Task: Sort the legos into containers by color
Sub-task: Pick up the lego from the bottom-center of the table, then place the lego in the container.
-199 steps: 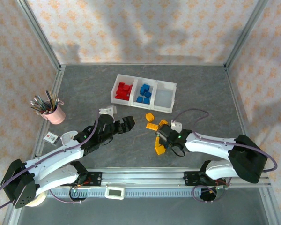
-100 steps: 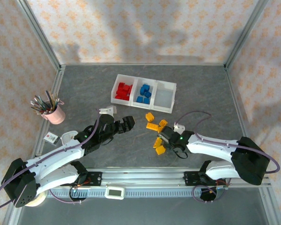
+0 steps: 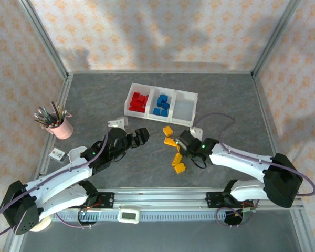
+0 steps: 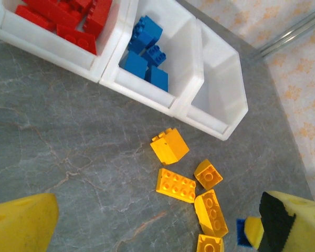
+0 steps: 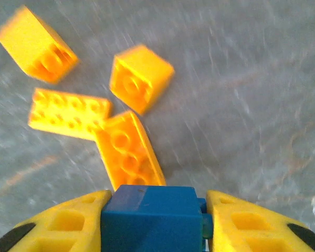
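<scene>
Small blue plastic lego brick (image 5: 149, 215): now clamped btw. right gripper (image 3: 185, 143) jaws, which just closed & shifted twd. translucent white bins (image 4: 184, 52), so blue-compartment drop likely next; left gripper (image 3: 140, 135) jaws wide apart.

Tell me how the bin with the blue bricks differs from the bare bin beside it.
The middle bin holds several blue bricks; the end bin holds nothing. The middle bin has a neighbour on each side, the red-brick bin and the end bin; the end bin closes the row, with one neighbour only. Both are white, rectangular, open-topped and joined together.
</scene>
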`<state>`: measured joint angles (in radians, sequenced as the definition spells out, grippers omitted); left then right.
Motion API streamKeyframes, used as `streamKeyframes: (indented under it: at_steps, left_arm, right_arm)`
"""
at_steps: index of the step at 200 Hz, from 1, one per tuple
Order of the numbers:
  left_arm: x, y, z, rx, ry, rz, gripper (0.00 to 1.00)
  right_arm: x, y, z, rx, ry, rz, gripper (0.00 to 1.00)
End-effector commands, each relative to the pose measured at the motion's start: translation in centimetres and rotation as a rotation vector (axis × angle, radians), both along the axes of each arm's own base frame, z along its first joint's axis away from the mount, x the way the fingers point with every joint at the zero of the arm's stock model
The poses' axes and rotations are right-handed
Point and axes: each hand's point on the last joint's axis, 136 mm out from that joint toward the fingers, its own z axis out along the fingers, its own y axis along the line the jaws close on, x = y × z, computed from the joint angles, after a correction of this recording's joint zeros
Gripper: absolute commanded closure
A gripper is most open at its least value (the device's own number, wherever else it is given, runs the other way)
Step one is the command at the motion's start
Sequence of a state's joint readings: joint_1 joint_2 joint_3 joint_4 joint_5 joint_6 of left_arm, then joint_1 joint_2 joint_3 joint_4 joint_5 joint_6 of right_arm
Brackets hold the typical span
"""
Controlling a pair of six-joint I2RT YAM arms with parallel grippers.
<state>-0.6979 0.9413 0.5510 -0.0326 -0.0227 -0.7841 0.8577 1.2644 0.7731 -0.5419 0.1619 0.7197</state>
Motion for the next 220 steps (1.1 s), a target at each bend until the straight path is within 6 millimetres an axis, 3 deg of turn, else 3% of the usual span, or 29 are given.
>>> streamKeyframes:
  at_steps: [1, 46, 88, 127, 145, 168, 205, 220]
  left_arm:
    - [0.9, 1.5, 2.9, 0.030, -0.067, 0.066, 0.01]
    - [2.4, 3.8, 4.4, 0.006, -0.087, 0.123, 0.01]
    - [3.5, 5.2, 5.1, -0.003, -0.095, 0.164, 0.01]
    - [3.9, 5.4, 5.3, -0.001, -0.097, 0.172, 0.01]
    - [4.0, 5.5, 5.2, 0.004, -0.095, 0.170, 0.01]
    - [4.0, 5.4, 5.2, 0.007, -0.094, 0.165, 0.01]
    - [3.9, 5.1, 5.4, -0.008, -0.096, 0.153, 0.01]
    - [3.9, 4.8, 5.3, -0.014, -0.095, 0.137, 0.01]
  right_arm:
    - [4.0, 0.8, 3.9, -0.053, -0.128, 0.048, 0.62]
    - [12.6, 6.5, 7.9, -0.047, -0.256, 0.136, 0.60]
    - [20.9, 10.0, 6.1, -0.101, -0.250, 0.167, 0.59]
    - [25.9, 11.0, 5.3, -0.122, -0.268, 0.154, 0.53]
    - [26.7, 11.2, 6.1, -0.128, -0.273, 0.156, 0.42]
    - [26.0, 11.1, 8.1, -0.092, -0.303, 0.170, 0.32]
    - [22.6, 9.5, 11.0, -0.027, -0.336, 0.181, 0.28]
    - [20.7, 8.5, 10.9, -0.017, -0.327, 0.187, 0.27]
